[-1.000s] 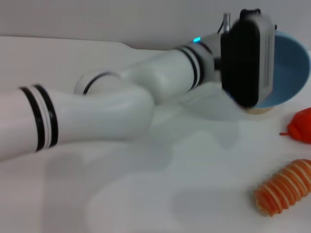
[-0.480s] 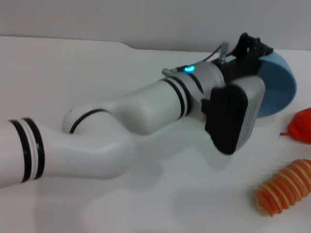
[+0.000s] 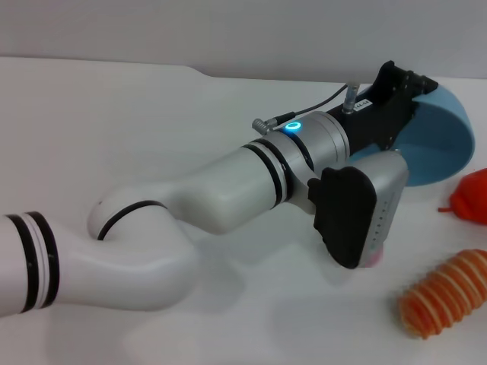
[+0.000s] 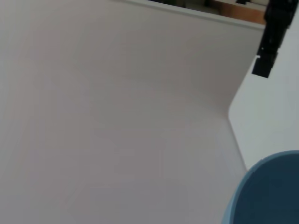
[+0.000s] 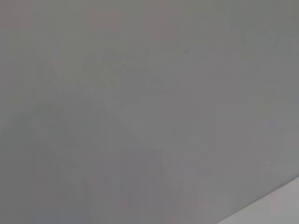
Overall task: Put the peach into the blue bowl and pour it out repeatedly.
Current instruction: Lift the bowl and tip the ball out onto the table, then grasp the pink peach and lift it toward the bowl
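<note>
My left arm reaches across the white table to the far right in the head view. Its black gripper [image 3: 397, 103] is shut on the rim of the blue bowl [image 3: 441, 148] and holds it tipped steeply on its side. The bowl's edge also shows in the left wrist view [image 4: 266, 193]. Just below the grey wrist camera housing [image 3: 358, 213], a small pink sliver on the table looks like the peach [image 3: 374, 261]; most of it is hidden. My right gripper is out of view.
A red fruit with a stem [image 3: 472, 196] lies at the right edge, close beside the bowl. An orange-and-cream ribbed object [image 3: 445, 295] lies at the front right. The right wrist view shows only a plain grey surface.
My left wrist has rolled, swinging its camera housing down toward the table. The bowl has turned with it, its inside still showing. A pink sliver now shows under the housing.
</note>
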`<control>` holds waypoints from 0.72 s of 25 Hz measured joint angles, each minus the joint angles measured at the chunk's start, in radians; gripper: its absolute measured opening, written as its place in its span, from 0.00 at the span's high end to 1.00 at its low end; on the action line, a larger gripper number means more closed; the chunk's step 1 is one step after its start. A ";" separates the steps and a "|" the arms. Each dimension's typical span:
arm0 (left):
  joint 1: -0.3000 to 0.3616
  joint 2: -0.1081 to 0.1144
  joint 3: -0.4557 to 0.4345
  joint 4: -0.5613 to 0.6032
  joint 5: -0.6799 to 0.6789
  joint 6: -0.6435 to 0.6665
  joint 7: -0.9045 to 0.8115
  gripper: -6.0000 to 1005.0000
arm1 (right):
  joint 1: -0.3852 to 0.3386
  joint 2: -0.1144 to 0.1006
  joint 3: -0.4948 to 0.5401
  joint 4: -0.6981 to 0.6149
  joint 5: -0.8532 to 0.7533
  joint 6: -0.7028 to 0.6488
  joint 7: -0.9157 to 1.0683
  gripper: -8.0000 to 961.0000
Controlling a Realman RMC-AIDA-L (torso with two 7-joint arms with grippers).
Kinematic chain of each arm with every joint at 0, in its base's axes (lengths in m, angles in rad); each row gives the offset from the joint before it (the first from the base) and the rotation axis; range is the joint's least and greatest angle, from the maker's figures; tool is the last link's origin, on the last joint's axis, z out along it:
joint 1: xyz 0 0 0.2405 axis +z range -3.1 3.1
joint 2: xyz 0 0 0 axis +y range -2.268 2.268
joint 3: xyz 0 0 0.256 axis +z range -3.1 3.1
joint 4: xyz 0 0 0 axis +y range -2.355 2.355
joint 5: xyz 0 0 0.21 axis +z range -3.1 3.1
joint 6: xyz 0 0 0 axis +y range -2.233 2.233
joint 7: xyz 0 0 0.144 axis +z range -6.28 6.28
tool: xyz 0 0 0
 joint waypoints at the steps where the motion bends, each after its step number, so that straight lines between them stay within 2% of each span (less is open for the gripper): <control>1: 0.003 0.000 -0.001 0.000 -0.003 -0.009 -0.004 0.99 | 0.002 0.000 0.000 0.000 -0.001 0.000 0.005 0.49; 4: 0.000 0.000 -0.021 0.000 -0.040 -0.003 -0.061 0.99 | 0.008 -0.001 -0.014 -0.005 -0.014 0.000 0.043 0.49; 6: -0.010 0.000 -0.043 -0.004 -0.087 0.005 -0.154 0.99 | 0.011 -0.006 -0.049 -0.036 -0.060 -0.005 0.134 0.49; 9: -0.023 0.000 -0.079 -0.021 -0.125 0.015 -0.323 0.99 | 0.020 -0.014 -0.111 -0.179 -0.233 -0.057 0.392 0.49; 12: -0.034 0.000 -0.136 -0.034 -0.144 0.061 -0.503 0.99 | 0.047 -0.014 -0.121 -0.333 -0.422 -0.126 0.623 0.49; 13: -0.034 0.000 -0.136 -0.034 -0.144 0.061 -0.503 0.99 | 0.062 -0.014 -0.121 -0.370 -0.478 -0.148 0.684 0.49; 15: -0.033 0.004 -0.188 -0.049 -0.186 0.095 -0.727 0.99 | 0.094 -0.014 -0.126 -0.415 -0.572 -0.182 0.771 0.49; 18: -0.032 0.005 -0.191 -0.067 -0.195 0.099 -0.808 0.99 | 0.151 -0.013 -0.165 -0.440 -0.683 -0.194 0.855 0.49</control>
